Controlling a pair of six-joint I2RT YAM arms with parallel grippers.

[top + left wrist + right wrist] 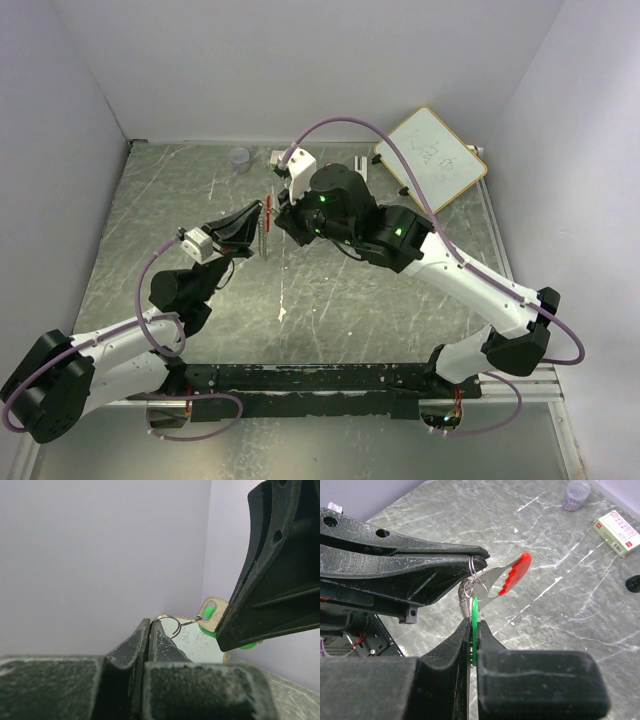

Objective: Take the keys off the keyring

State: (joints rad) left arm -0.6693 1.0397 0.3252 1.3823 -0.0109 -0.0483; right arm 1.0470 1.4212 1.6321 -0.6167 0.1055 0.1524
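The left tool [150, 629] is pinched shut on the thin wire keyring [476, 570], held above the counter [555, 615] well apart from the white box [617, 532]. The right tool [472, 630] is clamped tight on the green key [474, 611] just below that ring. The red key [514, 574] seems to hang from the ring, its head pointing toward the box, though the crowded joint is hard to read.

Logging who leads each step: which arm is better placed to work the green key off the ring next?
Probably right. The right end effector clamps the green key; the left end effector only pins the keyring.
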